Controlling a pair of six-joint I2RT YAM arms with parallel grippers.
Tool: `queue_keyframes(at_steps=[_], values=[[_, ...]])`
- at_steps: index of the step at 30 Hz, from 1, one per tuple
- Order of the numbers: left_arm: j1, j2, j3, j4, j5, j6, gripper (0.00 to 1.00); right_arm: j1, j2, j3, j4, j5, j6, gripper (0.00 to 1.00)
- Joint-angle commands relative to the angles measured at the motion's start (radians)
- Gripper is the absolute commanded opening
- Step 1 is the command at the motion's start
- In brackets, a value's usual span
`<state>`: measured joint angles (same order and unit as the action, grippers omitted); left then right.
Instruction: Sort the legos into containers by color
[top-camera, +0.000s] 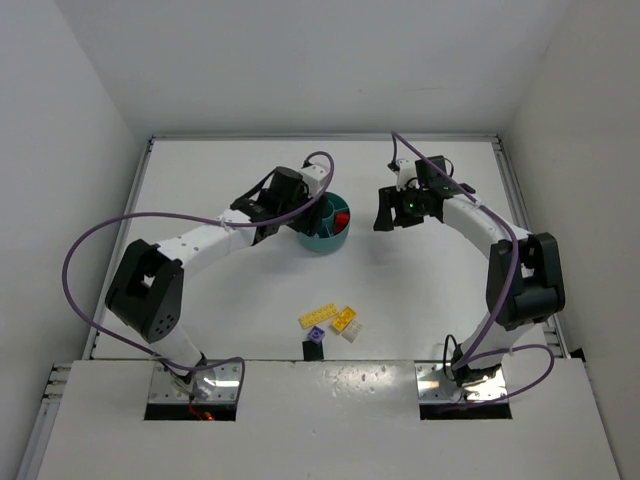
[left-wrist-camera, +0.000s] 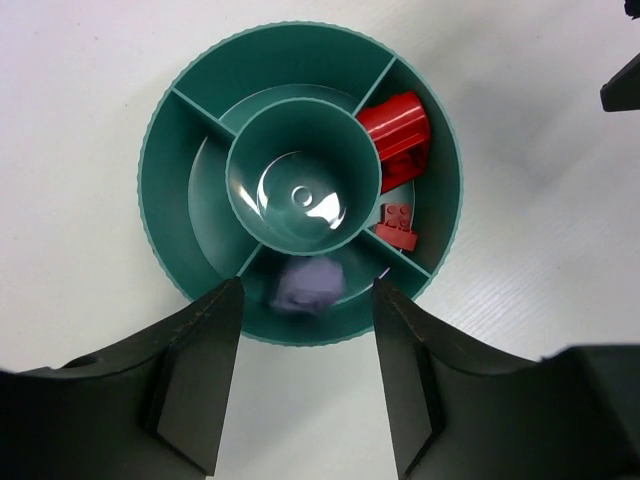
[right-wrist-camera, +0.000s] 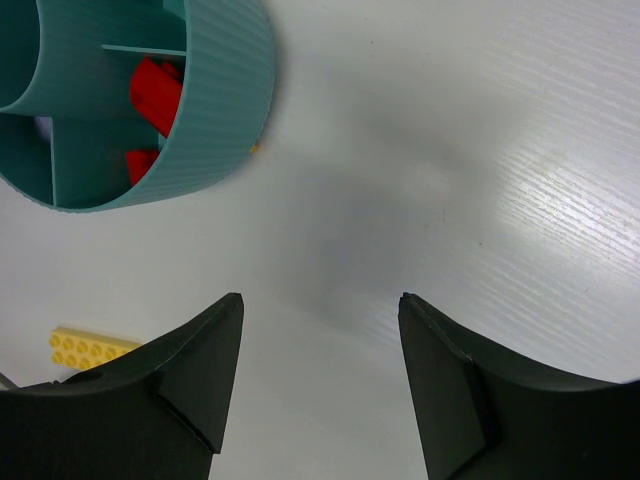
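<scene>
With my left pincer (left-wrist-camera: 307, 290) released over the round teal plastic dish (left-wrist-camera: 160, 200), I'd lift straight up, clear of the small purple plastic brick (left-wrist-camera: 303, 281) inside.

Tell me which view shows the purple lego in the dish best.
Left wrist: the purple lego lies unobstructed, though slightly blurred, in one outer section of the dish. Top external hides it behind the left arm; right wrist shows at most a pale sliver.

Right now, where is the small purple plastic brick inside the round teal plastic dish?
In the left wrist view the purple brick is in the teal dish's outer section at the bottom of the picture, next to the section holding the red bricks.
</scene>
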<state>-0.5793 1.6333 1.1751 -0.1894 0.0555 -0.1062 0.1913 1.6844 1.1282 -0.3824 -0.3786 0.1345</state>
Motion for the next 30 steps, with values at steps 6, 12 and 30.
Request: queue_keyframes(at_steps=[6, 12, 30], values=[[-0.037, -0.094, -0.015, 0.041, 0.052, 0.074, 0.58, -0.006, -0.026, 0.03, 0.023, -0.02, -0.007, 0.64], [-0.17, -0.209, -0.107, -0.097, 0.174, 0.205, 0.55, -0.006, -0.046, 0.012, 0.023, -0.02, -0.007, 0.64], [-0.425, -0.402, -0.428, -0.39, 0.477, 0.97, 0.6, -0.006, -0.074, -0.027, 0.033, -0.011, -0.044, 0.65]])
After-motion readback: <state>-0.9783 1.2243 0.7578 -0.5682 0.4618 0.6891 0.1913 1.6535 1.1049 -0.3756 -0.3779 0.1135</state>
